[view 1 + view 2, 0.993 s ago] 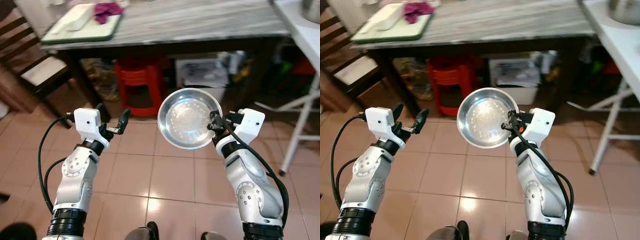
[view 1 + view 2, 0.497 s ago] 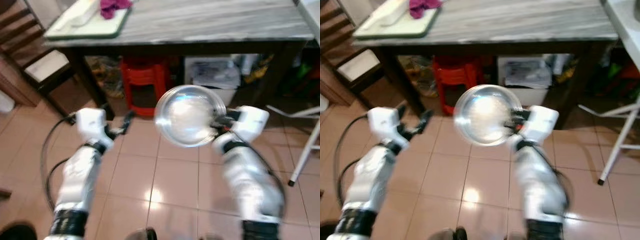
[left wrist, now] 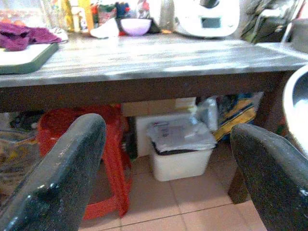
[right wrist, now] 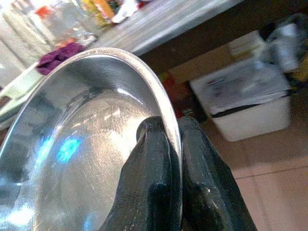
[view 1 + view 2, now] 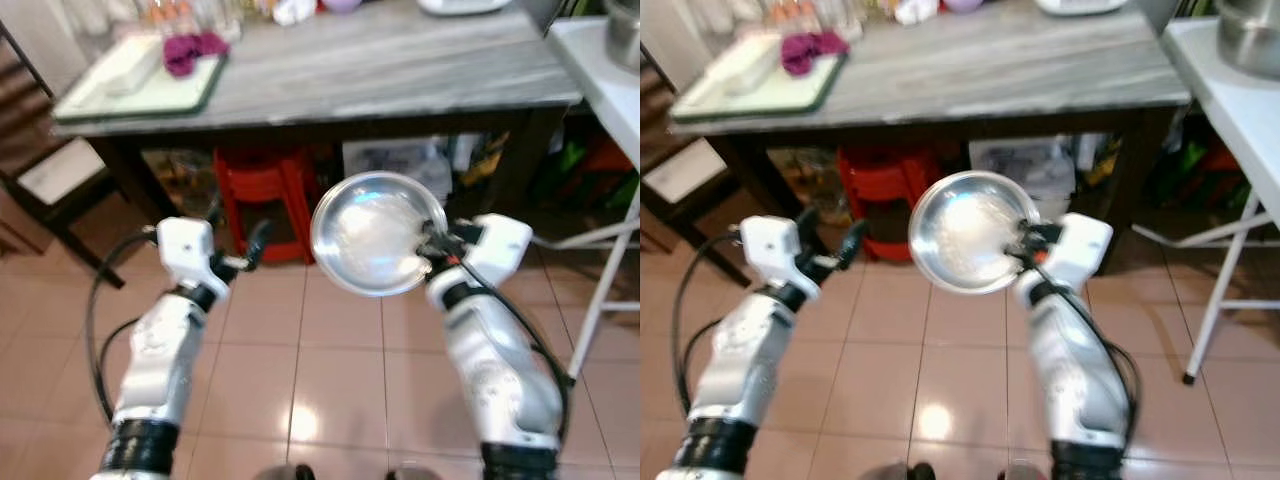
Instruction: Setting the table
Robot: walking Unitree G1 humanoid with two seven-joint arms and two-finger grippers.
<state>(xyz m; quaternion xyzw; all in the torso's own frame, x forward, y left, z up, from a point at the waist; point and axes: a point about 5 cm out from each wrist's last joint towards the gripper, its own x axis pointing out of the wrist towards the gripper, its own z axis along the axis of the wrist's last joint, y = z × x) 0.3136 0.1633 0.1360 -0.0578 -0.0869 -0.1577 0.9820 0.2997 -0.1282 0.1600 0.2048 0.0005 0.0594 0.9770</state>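
The robot stood on the tiled floor (image 5: 330, 350) facing the tabletop (image 5: 380, 60), both arms raised in front of it. The right tool (image 5: 437, 245) pinched the rim of a shiny metal plate (image 5: 375, 235), one finger inside the rim and one outside, as the right wrist view made plain. The plate was held out in the air, tilted so its hollow faced back toward the robot's head, short of the table edge and lower than its surface. That rim grip looked chosen to keep the plate's face free for setting it down flat.

The left tool (image 5: 240, 255) hung empty beside it, fingers (image 3: 62, 178) spread apart, well clear of the plate; probably kept ready to steady things. Under the table sat a red stool (image 5: 260, 190) and a white bin (image 5: 400, 160), leaving the robot open floor to step closer. At the far left of the tabletop lay a green tray (image 5: 140, 85) with a purple cloth (image 5: 190, 50); the broad grey middle looked the likely landing spot. The plate would need lifting above the edge first.
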